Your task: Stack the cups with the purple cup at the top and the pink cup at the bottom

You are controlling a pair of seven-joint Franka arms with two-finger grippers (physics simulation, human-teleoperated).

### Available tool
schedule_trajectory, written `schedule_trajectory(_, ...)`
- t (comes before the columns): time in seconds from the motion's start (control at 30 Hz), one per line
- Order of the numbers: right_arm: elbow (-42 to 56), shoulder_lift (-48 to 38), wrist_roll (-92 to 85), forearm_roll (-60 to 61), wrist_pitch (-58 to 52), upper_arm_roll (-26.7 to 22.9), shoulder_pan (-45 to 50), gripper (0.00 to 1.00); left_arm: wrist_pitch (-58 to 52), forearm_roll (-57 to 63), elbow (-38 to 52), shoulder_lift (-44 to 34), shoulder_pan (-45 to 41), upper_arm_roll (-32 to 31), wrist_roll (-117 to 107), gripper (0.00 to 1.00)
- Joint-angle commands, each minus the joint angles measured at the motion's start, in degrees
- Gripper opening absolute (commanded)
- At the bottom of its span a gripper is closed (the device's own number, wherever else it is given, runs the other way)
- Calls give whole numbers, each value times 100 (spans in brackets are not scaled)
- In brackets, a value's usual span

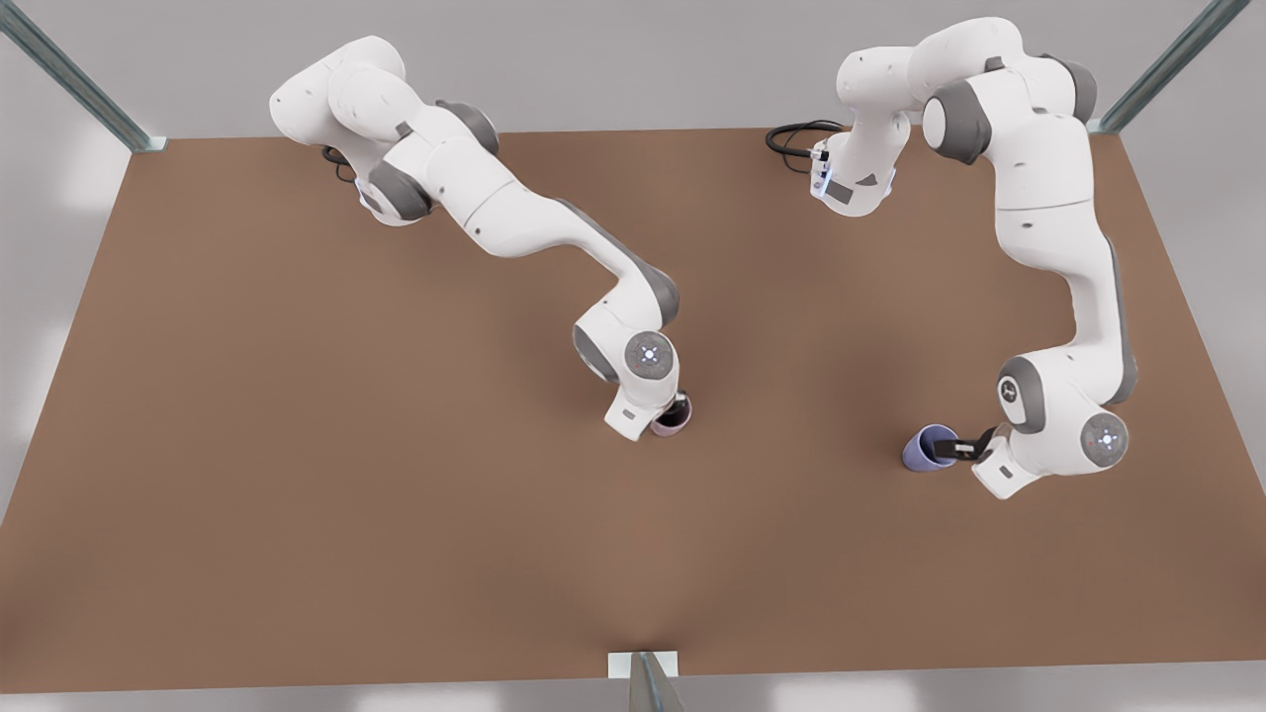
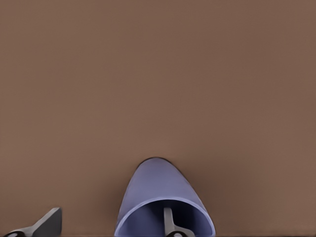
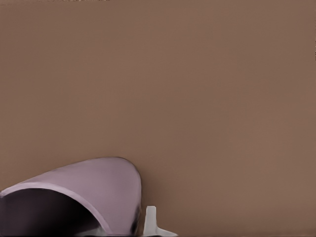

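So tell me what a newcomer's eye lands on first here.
Two white arms reach across a bare brown table, each with its hand at a small tapered cup. The left hand, at the front view's right, has one finger inside the bluish-purple cup and one outside its wall. Near the table's middle, the right hand is at the rim of the pale pink-mauve cup, which stands apart from the purple one.
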Motion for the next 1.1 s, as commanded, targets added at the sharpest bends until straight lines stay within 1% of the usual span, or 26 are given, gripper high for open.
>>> schedule_trajectory(0.0,-39,-5,2262,-1,212,6,-13,79,15,7,-98,-5,0,0,627,100)
schedule_trajectory(0.03,-170,-66,2254,8,212,-2,-31,85,6,-2,-98,-5,0,0,627,95)
schedule_trajectory(0.1,-311,-189,2262,8,326,6,-49,85,-38,-2,-133,-5,0,0,627,73)
schedule_trajectory(0.13,-408,-294,2245,16,326,6,-66,86,-56,7,-133,-5,0,0,627,68)
schedule_trajectory(0.17,-601,-453,2227,8,326,6,-66,88,-82,-2,-133,-5,0,0,636,56)
schedule_trajectory(0.27,-997,-848,2174,8,326,-11,-75,89,-117,-2,-133,-5,0,0,627,42)
schedule_trajectory(0.3,-1163,-1041,2148,8,326,-20,-75,89,-144,-2,-133,-5,0,0,627,35)
schedule_trajectory(0.33,-1715,-1523,1938,8,361,-55,-127,91,-152,-2,-133,-5,0,0,627,33)
schedule_trajectory(0.37,-2358,-2165,1665,-10,774,-73,-365,99,-161,-2,-133,-5,0,0,618,31)
schedule_trajectory(0.4,-2614,-2579,1410,-1,713,-222,-418,100,-188,-2,-124,-14,0,0,610,28)
schedule_trajectory(0.43,-3036,-3352,1190,-89,371,-231,-769,100,-205,-2,-124,-31,0,0,574,24)
schedule_trajectory(0.47,-3352,-3923,796,-72,239,-205,-1348,100,-266,-2,-116,-66,0,0,566,23)
schedule_trajectory(0.5,-3703,-4495,5,-71,177,-11,-1920,100,-390,-2,-72,-110,-9,0,548,23)
schedule_trajectory(0.53,-3775,-4882,-1022,-98,-727,129,-2684,100,-583,-2,-63,-277,-17,-8,522,21)
schedule_trajectory(0.6,-3739,-5155,-2051,-107,-1317,349,-3844,100,-996,-2,-54,-602,-88,-79,144,21)
schedule_trajectory(0.63,-3704,-5190,-3080,-133,-1580,551,-4583,100,-1277,-2,-45,-778,-184,-140,-76,21)
schedule_trajectory(0.67,-3704,-5348,-3652,-168,-1590,411,-4839,100,-1532,-2,-19,-971,-474,-149,-559,21)
schedule_trajectory(0.7,-3625,-5401,-3697,-168,-1677,165,-4795,100,-1918,-11,253,-980,-702,-158,-849,21)
schedule_trajectory(0.73,-3502,-5384,-3688,-177,-1845,129,-4786,100,-2165,-28,464,-989,-940,-263,-1384,21)
schedule_trajectory(0.8,-3475,-5305,-3688,-168,-1809,129,-4751,100,-2227,-81,482,-1156,-1046,-894,-2490,21)
schedule_trajectory(0.87,-3291,-5182,-3662,-159,-1721,129,-4760,100,-2262,-81,710,-1165,-1046,-1712,-3827,21)
schedule_trajectory(0.93,-3256,-5173,-3635,-142,-1765,121,-4813,100,-2227,-28,728,-1130,-1133,-2161,-4409,21)
schedule_trajectory(0.97,-3238,-5234,-3618,-115,-1783,129,-4812,100,-2183,-11,737,-1104,-1388,-2162,-4602,21)
schedule_trajectory(1.0,-3151,-5234,-3626,-45,-1844,129,-4812,100,-2174,-37,755,-1077,-1441,-2162,-4725,21)
schedule_trajectory(1.03,-3045,-5199,-3618,-36,-1994,129,-4786,100,-2148,-37,1071,-910,-1608,-2162,-5024,21)
schedule_trajectory(1.07,-3045,-5199,-3618,-36,-1994,129,-4804,100,-2095,-46,1141,-831,-1748,-2162,-5200,21)
